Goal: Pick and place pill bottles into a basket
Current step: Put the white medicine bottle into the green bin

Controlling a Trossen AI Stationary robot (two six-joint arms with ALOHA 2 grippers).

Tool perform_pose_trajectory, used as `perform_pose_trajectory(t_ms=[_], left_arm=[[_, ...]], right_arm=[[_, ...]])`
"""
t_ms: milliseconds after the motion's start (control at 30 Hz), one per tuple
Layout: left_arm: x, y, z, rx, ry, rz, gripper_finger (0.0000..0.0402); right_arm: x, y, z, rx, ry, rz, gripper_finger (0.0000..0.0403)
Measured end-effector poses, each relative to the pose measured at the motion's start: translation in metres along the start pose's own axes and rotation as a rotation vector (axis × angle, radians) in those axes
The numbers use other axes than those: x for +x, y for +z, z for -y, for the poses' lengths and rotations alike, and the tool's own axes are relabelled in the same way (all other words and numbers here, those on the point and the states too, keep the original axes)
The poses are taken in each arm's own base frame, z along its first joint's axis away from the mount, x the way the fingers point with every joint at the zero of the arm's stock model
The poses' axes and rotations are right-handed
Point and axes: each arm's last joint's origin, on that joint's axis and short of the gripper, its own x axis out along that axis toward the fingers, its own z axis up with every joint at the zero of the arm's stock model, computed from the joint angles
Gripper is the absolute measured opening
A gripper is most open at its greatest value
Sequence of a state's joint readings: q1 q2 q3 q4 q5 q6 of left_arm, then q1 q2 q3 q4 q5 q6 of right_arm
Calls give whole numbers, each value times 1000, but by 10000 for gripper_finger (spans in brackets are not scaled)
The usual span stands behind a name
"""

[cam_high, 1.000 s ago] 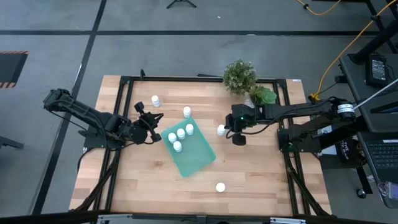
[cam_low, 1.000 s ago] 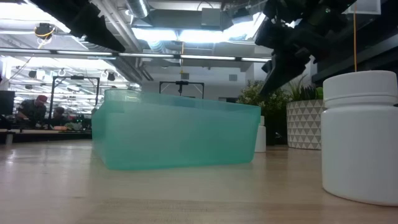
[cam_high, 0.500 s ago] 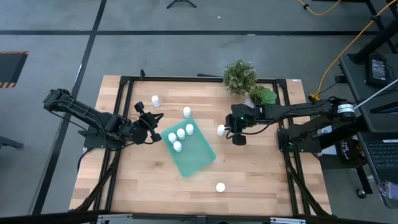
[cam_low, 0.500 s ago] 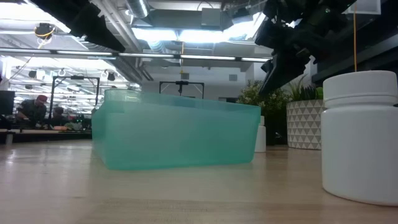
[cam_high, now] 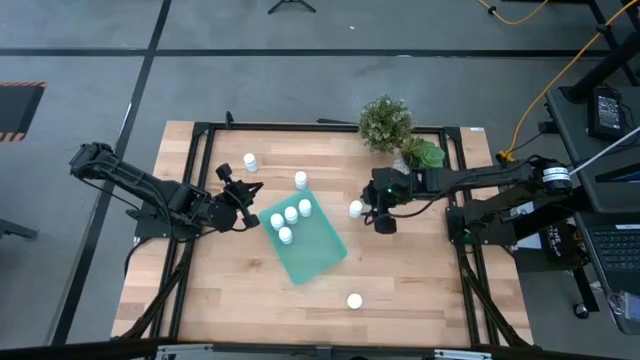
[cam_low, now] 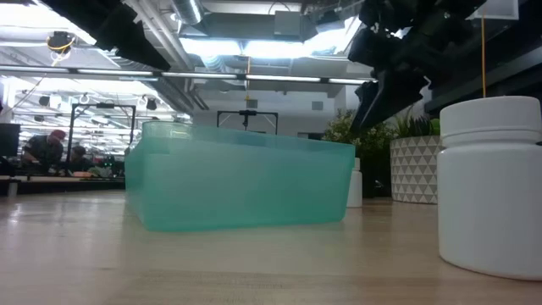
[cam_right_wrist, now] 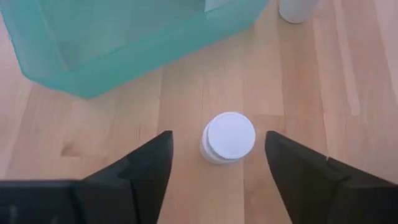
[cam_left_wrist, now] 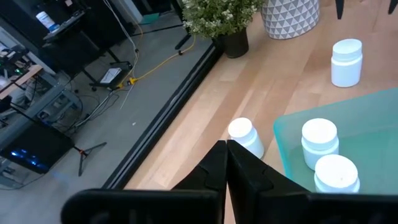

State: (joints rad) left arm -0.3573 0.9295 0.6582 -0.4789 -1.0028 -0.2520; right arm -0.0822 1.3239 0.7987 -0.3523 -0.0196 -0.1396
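The right claw [cam_right_wrist: 217,158] hangs over the worktop [cam_high: 400,280] just right of the basket [cam_high: 312,250], its fingers spread wide on either side of a pill bottle [cam_right_wrist: 228,137] that stands upright between them, cap up and apart from both fingers; the spread looks meant to let the fingers drop down around the bottle before closing, so the grasp is not yet made. In the high view that same bottle [cam_high: 355,209] sits between the basket's right edge and the claw. The left claw [cam_left_wrist: 225,163] waits clenched and empty at the basket's left corner, pointing across it, probably parked out of the way. Four bottles [cam_high: 290,220] stand in a cluster at the far left end of the basket, so that end is filling first and the near end lies bare. Outside it, one bottle [cam_high: 300,180] stands just beyond the far edge, another [cam_high: 249,161] farther to the far left, and one [cam_high: 354,300] alone near the front of the worktop, well apart from the rest. A leafy plant [cam_high: 385,122] and a white patterned pot [cam_left_wrist: 290,15] stand at the far edge, clear of the work. No label, brand or writing can be read on the bottles or the basket; the caps and sides show plain white.
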Motion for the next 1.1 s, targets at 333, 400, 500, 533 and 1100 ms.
perform_pose_trajectory(t_ms=[333,400,500,533,1100], left_arm=[[0,0,0,0,0,0,8],[0,0,0,0,-1,0,5],[0,0,0,0,-1,0,2],[0,0,0,0,-1,0,1],[0,0,0,-3,-2,1,9]], right_arm=[[18,-23,-3,29,-13,99,266],[19,-25,-3,29,-37,107,266],[21,-28,-1,34,-97,89,266],[21,-29,-1,36,-102,92,266],[37,-32,-1,135,-96,86,266]])
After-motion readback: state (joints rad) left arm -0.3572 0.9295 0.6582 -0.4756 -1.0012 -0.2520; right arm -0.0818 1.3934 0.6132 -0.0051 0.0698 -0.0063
